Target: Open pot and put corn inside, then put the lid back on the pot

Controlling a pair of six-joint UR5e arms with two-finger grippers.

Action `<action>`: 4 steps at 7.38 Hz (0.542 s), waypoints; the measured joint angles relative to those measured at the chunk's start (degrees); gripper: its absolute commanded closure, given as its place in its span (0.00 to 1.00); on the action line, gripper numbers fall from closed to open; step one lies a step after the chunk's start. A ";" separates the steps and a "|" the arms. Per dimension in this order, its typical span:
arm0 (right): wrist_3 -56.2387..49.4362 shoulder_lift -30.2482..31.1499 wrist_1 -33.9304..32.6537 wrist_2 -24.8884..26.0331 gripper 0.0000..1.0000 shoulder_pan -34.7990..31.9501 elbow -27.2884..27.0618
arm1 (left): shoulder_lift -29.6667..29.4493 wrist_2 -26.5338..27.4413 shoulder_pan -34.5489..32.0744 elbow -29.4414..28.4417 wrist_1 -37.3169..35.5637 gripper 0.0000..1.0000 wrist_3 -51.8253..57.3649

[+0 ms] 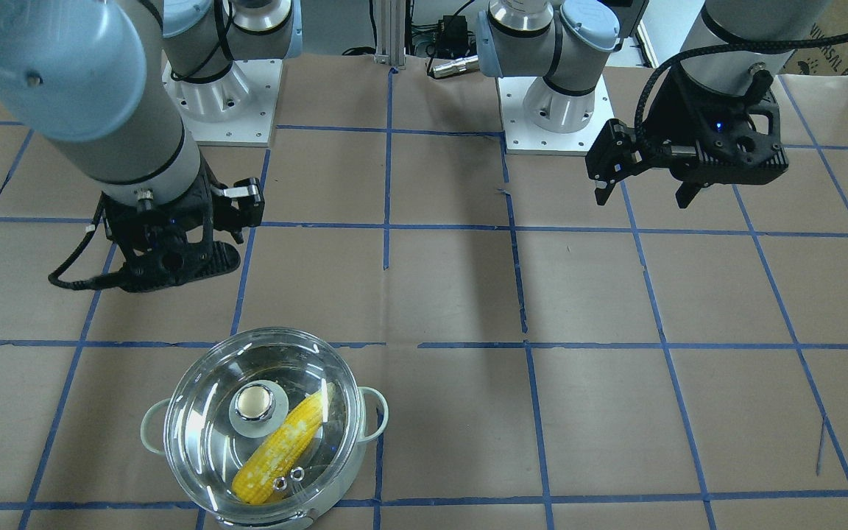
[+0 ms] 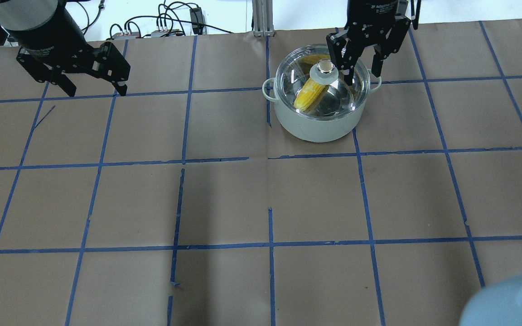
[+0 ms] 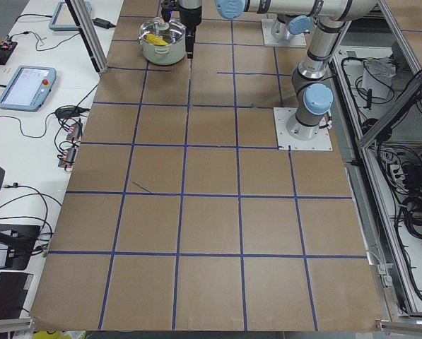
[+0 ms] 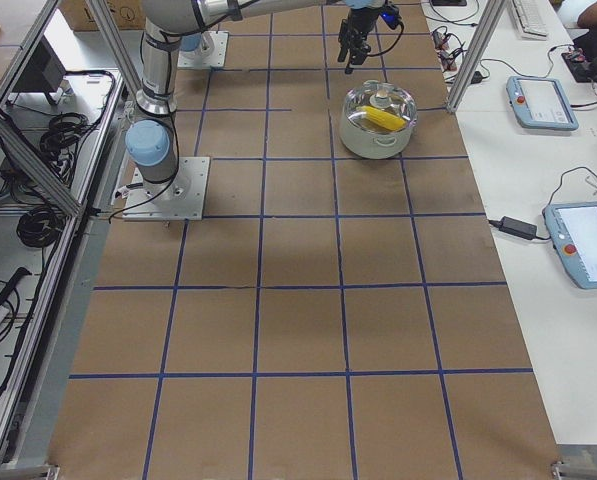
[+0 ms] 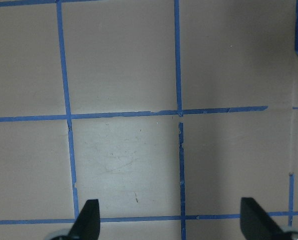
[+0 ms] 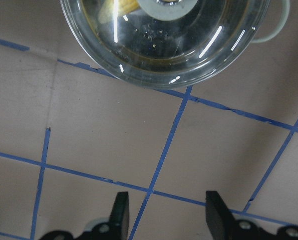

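The mint-green pot [image 1: 269,517] stands on the brown paper, also seen in the overhead view [image 2: 317,124]. The clear glass lid [image 1: 203,412] sits shut on it, knob [image 1: 255,401] up; it shows in the overhead view [image 2: 345,93] too. The yellow corn [image 1: 284,449] lies inside under the glass [image 2: 310,95]. My right gripper [image 1: 174,235] is open and empty, raised on the robot's side of the pot and apart from the lid [image 6: 153,55]; its fingers [image 6: 120,212] frame bare paper. My left gripper [image 2: 95,90] is open and empty, far off over bare paper [image 5: 171,217].
The two arm bases [image 1: 221,96] [image 1: 553,110] stand at the robot's edge of the table. An aluminium post [image 2: 261,18] rises just beyond the pot. A bench with tablets [image 4: 543,100] and cables runs along the side of the table opposite the robot. Blue tape lines grid the paper.
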State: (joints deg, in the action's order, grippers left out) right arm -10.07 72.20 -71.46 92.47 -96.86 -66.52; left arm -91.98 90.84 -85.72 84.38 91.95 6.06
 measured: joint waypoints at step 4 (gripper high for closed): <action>1.39 11.07 -13.57 0.00 0.00 -0.17 -16.56 | 0.56 -0.31 -0.34 1.19 0.07 0.00 -0.17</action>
